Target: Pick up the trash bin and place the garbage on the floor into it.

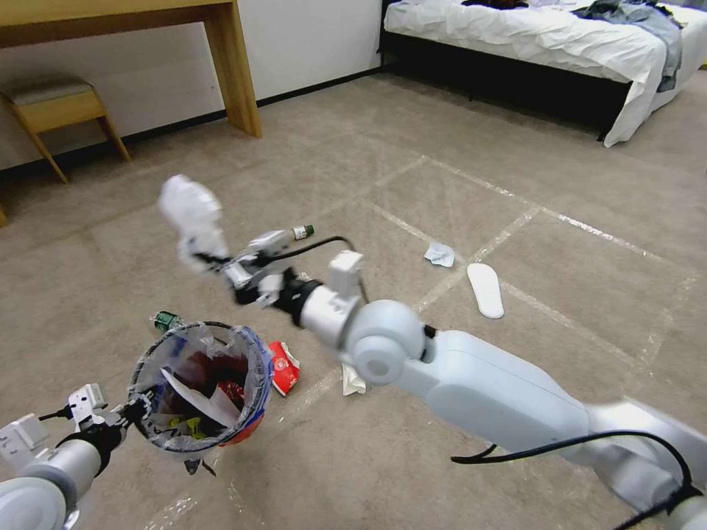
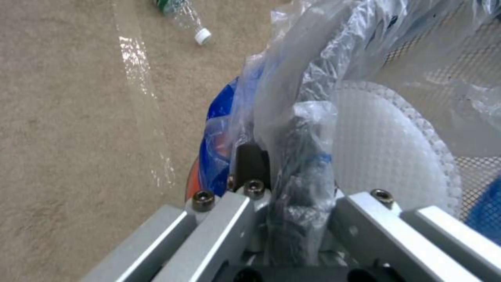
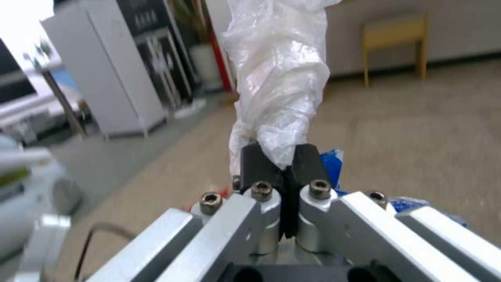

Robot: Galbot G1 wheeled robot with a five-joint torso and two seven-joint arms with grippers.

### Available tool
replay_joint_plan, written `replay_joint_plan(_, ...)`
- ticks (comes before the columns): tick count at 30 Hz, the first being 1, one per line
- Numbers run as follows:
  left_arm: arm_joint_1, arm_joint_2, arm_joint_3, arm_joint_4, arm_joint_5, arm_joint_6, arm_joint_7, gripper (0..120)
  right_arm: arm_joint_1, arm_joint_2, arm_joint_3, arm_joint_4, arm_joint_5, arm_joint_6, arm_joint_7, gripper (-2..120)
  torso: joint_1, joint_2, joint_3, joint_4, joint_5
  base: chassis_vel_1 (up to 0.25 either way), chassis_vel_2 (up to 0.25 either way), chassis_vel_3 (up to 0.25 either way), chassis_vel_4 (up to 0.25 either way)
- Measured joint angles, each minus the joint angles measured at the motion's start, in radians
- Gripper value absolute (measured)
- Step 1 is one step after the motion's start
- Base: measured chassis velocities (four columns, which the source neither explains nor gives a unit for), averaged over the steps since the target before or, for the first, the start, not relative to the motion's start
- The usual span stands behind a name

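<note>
The trash bin point(image 1: 195, 386), a mesh basket lined with a clear, blue-printed bag, hangs above the carpet at the lower left and holds several scraps. My left gripper point(image 1: 136, 408) is shut on its rim and bag, seen close in the left wrist view point(image 2: 279, 156) against the bin's side point(image 2: 217, 129). My right gripper point(image 1: 210, 258) is raised beyond the bin, shut point(image 3: 282, 162) on a crumpled white piece of garbage point(image 3: 279, 78) that looks like thin plastic. On the floor lie a green-capped bottle point(image 1: 283, 237), a green-labelled bottle point(image 1: 166, 321), a red wrapper point(image 1: 283, 366) and a tissue point(image 1: 440, 254).
A white slipper sole point(image 1: 486, 289) lies right of the tissue, and white paper point(image 1: 352, 381) shows under my right arm. A bed point(image 1: 560, 37) stands at the far right, a wooden desk leg point(image 1: 236, 66) and a stool point(image 1: 59, 107) at the far left.
</note>
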Motion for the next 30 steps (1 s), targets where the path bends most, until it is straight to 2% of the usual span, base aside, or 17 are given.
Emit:
replay_joint_plan(5, 0.001, 0.000, 0.000, -0.002, 0.001, 0.000, 0.000, 1, 0.024, 0.024, -0.076, -0.009, 0.010, -0.042, 0.063, 0, 0.000, 0.000, 0.000, -0.0001, 0.0000, 0.000, 0.000, 0.000, 0.000)
replay_joint_plan(8, 0.001, 0.001, -0.001, -0.007, 0.001, 0.000, 0.000, 1, 0.034, 0.054, -0.139, -0.021, 0.014, -0.092, 0.149, 0, 0.000, 0.000, 0.000, 0.0000, 0.0001, 0.000, 0.000, 0.000, 0.000)
replay_joint_plan(16, 0.001, 0.000, 0.000, -0.012, 0.001, 0.000, 0.000, 1, 0.032, 0.074, -0.176, -0.036, 0.013, -0.139, 0.200, 0, 0.000, 0.000, 0.000, -0.0001, 0.0001, 0.000, 0.000, 0.000, 0.000)
replay_joint_plan(18, 0.003, -0.001, 0.001, -0.015, 0.001, 0.000, 0.001, 1, 0.035, 0.080, -0.204, -0.034, 0.029, -0.196, 0.251, 0, 0.000, 0.000, 0.000, -0.0001, 0.0001, 0.000, 0.000, 0.000, 0.000)
replay_joint_plan(24, 0.004, -0.005, 0.001, -0.021, 0.001, 0.000, 0.004, 1, 0.044, 0.095, -0.239, -0.042, 0.049, -0.274, 0.322, 0, 0.000, 0.000, 0.000, -0.0001, 0.0002, 0.000, 0.000, 0.000, 0.000)
replay_joint_plan(30, 0.007, -0.005, 0.001, -0.028, 0.001, 0.000, 0.004, 1, 0.037, 0.100, -0.248, -0.056, 0.056, -0.302, 0.336, 0, 0.000, 0.000, 0.000, -0.0001, 0.0002, 0.000, 0.000, 0.000, 0.000)
